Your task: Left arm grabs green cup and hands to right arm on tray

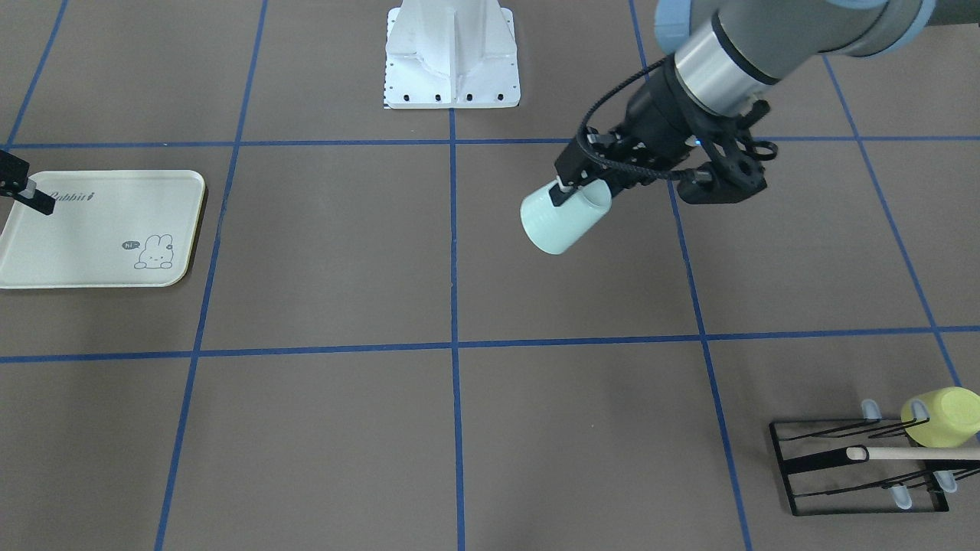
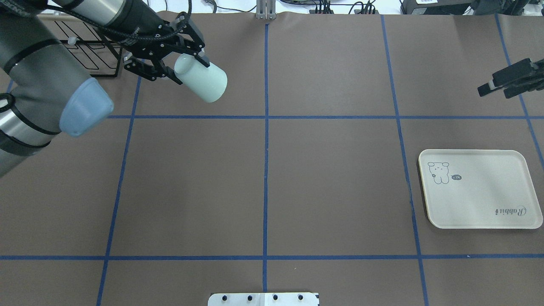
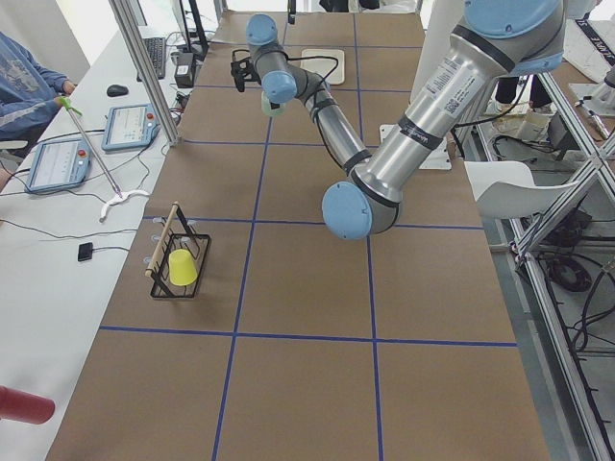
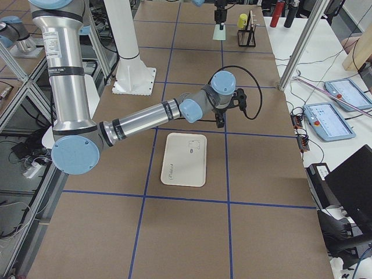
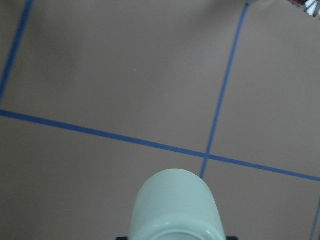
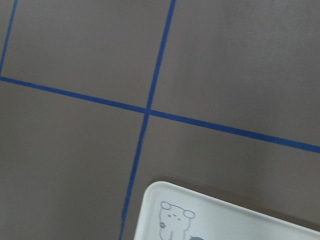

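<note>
Left black two-finger hand [image 2: 192,71] clenched on the small pale mint-green plastic cup [image 1: 559,222] — held tilted, off the brown tabletop [image 2: 263,187]. Right hand [image 2: 495,90] — fingers apart, empty, near the cream rectangular tray [image 2: 480,195].

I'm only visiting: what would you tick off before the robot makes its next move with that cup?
1. Right cup taken: ok, the left end effector holds the mint cup; the yellow cup sits on the rack.
2. Cup lifted: ok, tilted in the air.
3. Grip firm enough: cannot tell.
4. Right end effector ready: ok, open, empty, near the tray.
5. Tray free: ok, nothing lies on it.
6. Arms within handover reach: not ok, far apart.
</note>
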Available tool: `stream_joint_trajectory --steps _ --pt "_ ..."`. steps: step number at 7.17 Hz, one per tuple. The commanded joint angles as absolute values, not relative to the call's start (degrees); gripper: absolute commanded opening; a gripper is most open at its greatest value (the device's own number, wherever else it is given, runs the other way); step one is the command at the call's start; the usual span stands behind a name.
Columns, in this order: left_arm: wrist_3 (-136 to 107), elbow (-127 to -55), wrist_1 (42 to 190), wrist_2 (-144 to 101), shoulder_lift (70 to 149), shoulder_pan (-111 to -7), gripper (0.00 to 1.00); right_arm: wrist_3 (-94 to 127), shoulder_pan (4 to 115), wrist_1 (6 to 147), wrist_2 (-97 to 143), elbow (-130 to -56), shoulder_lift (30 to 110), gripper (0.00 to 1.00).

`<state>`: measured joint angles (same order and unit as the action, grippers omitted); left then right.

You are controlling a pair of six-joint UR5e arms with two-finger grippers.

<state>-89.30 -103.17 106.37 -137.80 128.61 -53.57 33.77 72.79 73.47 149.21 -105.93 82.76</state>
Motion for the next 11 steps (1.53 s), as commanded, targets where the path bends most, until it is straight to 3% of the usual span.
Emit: stream_joint_trajectory --steps 1,5,11 --pt "-104.72 -103.01 119.58 -137.55 129.11 -50.63 0.00 42.61 68.48 70.05 149.24 -104.94 78.16 0.99" --pt "-119.30 -103.45 134.07 -121.71 130.78 -41.78 0.00 64.35 63.11 68.05 147.84 -105.38 66.30 0.98" --pt "-143.11 -101.60 158.49 -114.08 125.97 -41.40 0.00 103.47 55.47 27.90 138.87 -99.14 66.97 0.97"
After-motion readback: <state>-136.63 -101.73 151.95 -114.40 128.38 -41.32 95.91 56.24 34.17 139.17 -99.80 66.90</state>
